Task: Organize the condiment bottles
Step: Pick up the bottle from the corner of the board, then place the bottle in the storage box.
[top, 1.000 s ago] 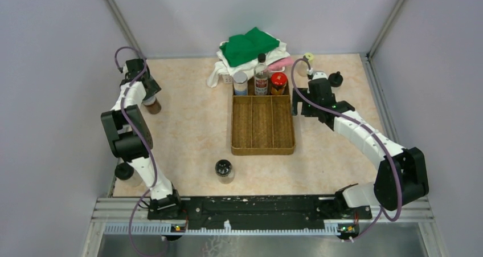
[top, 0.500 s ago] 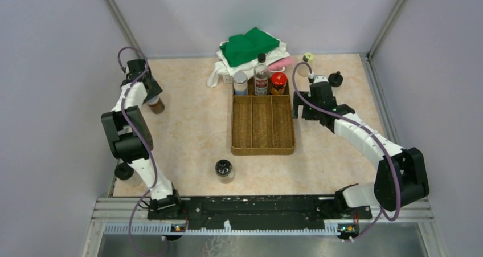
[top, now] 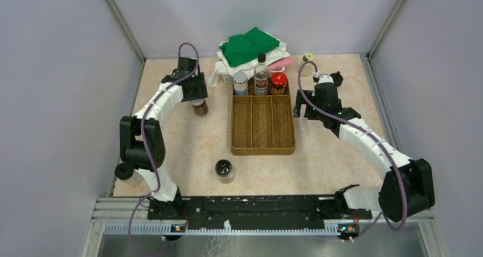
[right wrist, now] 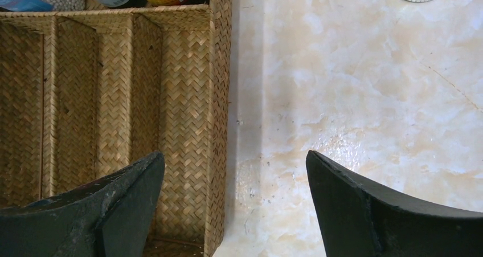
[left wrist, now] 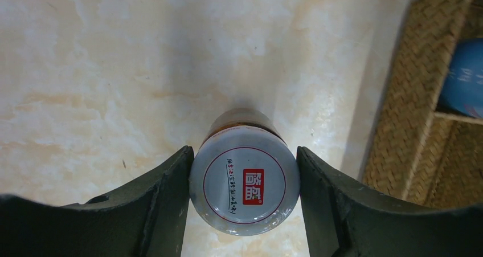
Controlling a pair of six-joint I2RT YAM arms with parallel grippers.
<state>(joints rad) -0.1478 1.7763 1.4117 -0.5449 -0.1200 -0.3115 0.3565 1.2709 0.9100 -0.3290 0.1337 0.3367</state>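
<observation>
Woven brown fibre forms the divided tray (top: pixel 263 133) at the middle of a pale marble-patterned table. Three condiment bottles already stand in its far compartment: a grey-lidded jar (top: pixel 241 82), a tall clear black-capped bottle (top: pixel 261 73) and a red-lidded jar (top: pixel 278 82). Green and white cloths (top: pixel 250 47) are heaped just beyond. The left gripper (left wrist: pixel 244 154) is clamped around a pale-lidded jar of brown contents (left wrist: pixel 245 190), held upright left of the tray's far end; whether it rests on the table cannot be told. The right gripper (right wrist: pixel 232 166) hangs with its fingers wide apart and nothing between them, just right of the tray's right wall. Still loose are a black-lidded jar (top: pixel 224 169) near the tray's near-left corner, a dark-capped one (top: pixel 125 173) by the left arm's base, a yellowish-lidded one (top: pixel 308 58) at the far right, and a black-capped one (top: pixel 336 77) behind the right wrist. So roughly half the job looks done. Compared with a second ago, the left arm has swung from the left wall well toward the tray, carrying its jar, while the right arm has barely moved.
</observation>
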